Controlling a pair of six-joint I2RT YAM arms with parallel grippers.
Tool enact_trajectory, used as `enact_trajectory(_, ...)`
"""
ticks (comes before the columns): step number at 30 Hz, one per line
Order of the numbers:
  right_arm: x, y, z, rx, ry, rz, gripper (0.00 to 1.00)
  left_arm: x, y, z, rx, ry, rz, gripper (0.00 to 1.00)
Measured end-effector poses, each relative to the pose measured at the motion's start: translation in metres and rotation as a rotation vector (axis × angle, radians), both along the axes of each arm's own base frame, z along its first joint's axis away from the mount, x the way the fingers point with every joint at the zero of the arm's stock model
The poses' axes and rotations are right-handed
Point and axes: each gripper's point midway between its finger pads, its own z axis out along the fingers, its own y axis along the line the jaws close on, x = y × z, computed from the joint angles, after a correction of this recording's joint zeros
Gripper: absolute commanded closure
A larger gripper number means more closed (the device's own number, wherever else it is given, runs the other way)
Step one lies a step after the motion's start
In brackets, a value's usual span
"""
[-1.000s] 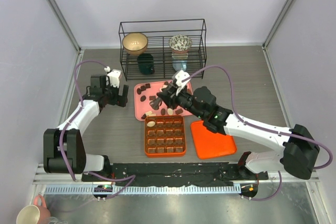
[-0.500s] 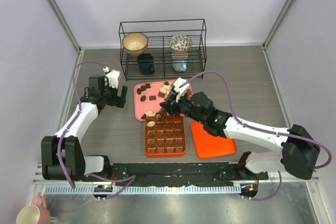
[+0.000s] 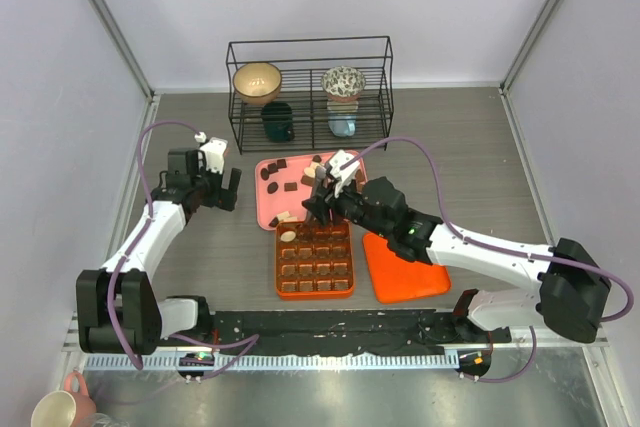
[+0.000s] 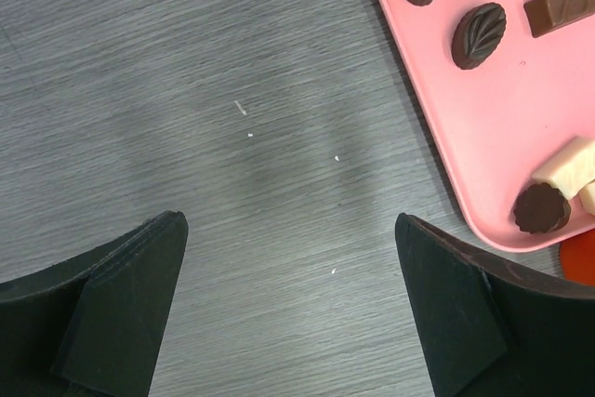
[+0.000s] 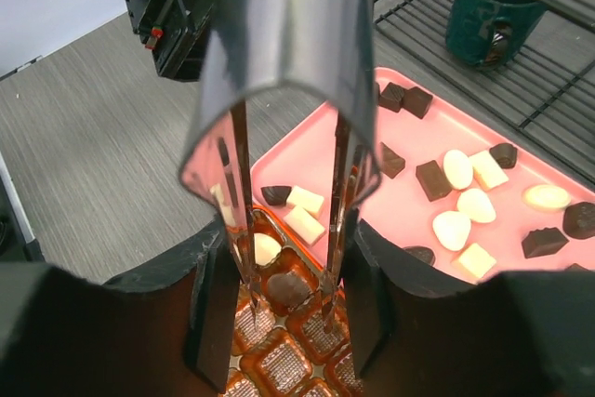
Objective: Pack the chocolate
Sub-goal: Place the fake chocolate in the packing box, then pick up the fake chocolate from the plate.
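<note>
Chocolate pieces (image 3: 290, 187), dark, tan and white, lie scattered on the pink tray (image 3: 268, 209). The orange gridded box (image 3: 314, 277) sits just in front of it. My right gripper (image 5: 290, 306) is part open, holding metal tongs (image 5: 284, 44), whose tips stand apart over the box's far-left corner. A dark chocolate (image 5: 286, 290) lies loose in a cell between the tips, beside a white piece (image 5: 265, 248) in the corner cell. My left gripper (image 4: 290, 222) hangs open over bare table left of the tray (image 4: 493, 137), with nothing between its fingers.
An orange lid (image 3: 405, 267) lies right of the box. A black wire rack (image 3: 310, 87) at the back holds two bowls, a dark green mug (image 5: 488, 11) and a cup. A mug stands below the table's near edge (image 3: 58, 409).
My right gripper carried a dark chocolate in the tongs from the tray to the box. The tongs then spread and the piece dropped into a cell. The left arm barely shifted.
</note>
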Motion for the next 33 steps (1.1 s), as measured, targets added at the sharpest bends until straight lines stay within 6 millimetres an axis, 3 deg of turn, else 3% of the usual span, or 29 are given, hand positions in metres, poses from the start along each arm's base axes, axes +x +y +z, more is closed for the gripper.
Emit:
enact_trajectory(8, 0.012, -0.004, 0.016, -0.002, -0.073, -0.045, 0.70, -0.003, 0.002, 0.000, 0.009, 0.004, 0.002, 0.00)
enact_trajectory(14, 0.052, 0.003, 0.042, 0.045, -0.164, -0.114, 0.73, -0.003, 0.003, -0.001, 0.021, 0.004, -0.006, 0.00)
enact_trajectory(17, 0.078, 0.003, 0.035, 0.042, -0.186, -0.159, 0.73, -0.003, 0.003, -0.001, 0.023, 0.004, -0.007, 0.00)
enact_trajectory(21, 0.113, 0.002, 0.008, 0.008, -0.192, -0.208, 0.70, -0.003, 0.003, -0.001, 0.022, 0.005, -0.008, 0.00)
enact_trajectory(23, 0.124, 0.000, -0.007, -0.009, -0.187, -0.224, 0.60, -0.003, 0.003, -0.001, 0.022, 0.005, -0.008, 0.00)
enact_trajectory(25, 0.134, -0.003, -0.019, -0.024, -0.186, -0.239, 0.56, -0.003, 0.003, -0.001, 0.022, 0.005, -0.008, 0.00)
enact_trajectory(33, 0.148, 0.000, -0.021, 0.006, -0.213, -0.245, 0.48, -0.003, 0.003, 0.000, 0.023, 0.007, -0.008, 0.00)
